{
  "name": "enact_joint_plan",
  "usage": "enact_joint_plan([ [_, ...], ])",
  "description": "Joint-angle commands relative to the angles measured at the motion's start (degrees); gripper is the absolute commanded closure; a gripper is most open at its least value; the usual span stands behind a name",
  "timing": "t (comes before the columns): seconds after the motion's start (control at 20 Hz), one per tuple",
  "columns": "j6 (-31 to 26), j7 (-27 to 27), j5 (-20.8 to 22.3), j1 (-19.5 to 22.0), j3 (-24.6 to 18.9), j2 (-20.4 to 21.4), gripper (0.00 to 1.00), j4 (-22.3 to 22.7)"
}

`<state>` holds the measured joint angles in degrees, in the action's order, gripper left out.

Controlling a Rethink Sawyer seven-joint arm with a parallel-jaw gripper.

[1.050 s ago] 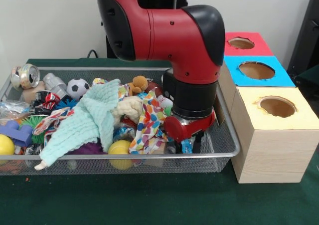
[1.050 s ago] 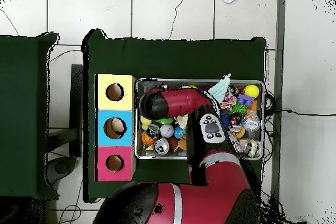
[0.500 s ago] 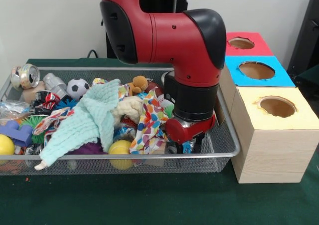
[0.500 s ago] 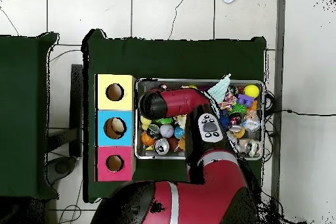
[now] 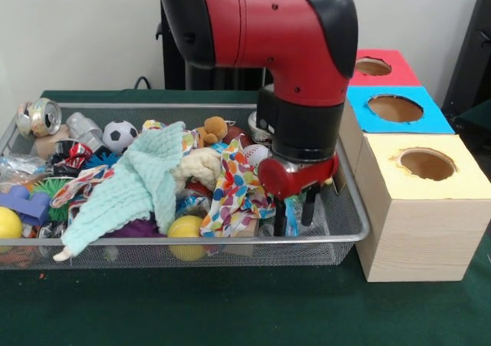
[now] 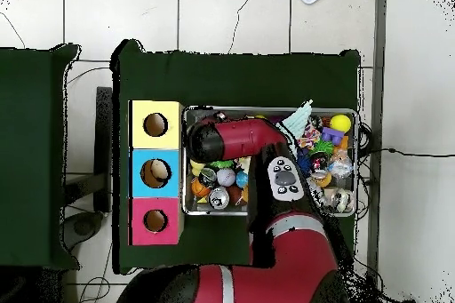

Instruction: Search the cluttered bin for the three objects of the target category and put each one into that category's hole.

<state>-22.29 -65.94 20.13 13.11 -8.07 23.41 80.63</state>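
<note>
White tiled floor [image 6: 213, 19], pale wall [image 5: 77, 31]

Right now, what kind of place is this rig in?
Probably a robotics lab: a wire bin of mixed toys on a green-covered table, three wooden boxes with coloured holed tops, tiled floor around.

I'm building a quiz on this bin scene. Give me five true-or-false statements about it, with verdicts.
1. The gripper is at the bin's end nearest the boxes. True.
2. The soccer ball lies inside the yellow box. False: it lies in the wire bin.
3. The blue box sits between the red box and the yellow one. True.
4. The mint green cloth hangs from the fingers. False: it lies on the clutter.
5. The crushed can is on the floor. False: it is at the bin's far corner.
</note>
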Motion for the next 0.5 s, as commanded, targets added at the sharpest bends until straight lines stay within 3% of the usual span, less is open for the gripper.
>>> enact_joint_plan([
  [0.05,-9.1,-9.9,-2.9,-0.8,1.6,5.7,0.0,5.2],
  [0.5,-6.5,-15.3,-5.4,-2.8,5.2,4.6,0.0,4.9],
])
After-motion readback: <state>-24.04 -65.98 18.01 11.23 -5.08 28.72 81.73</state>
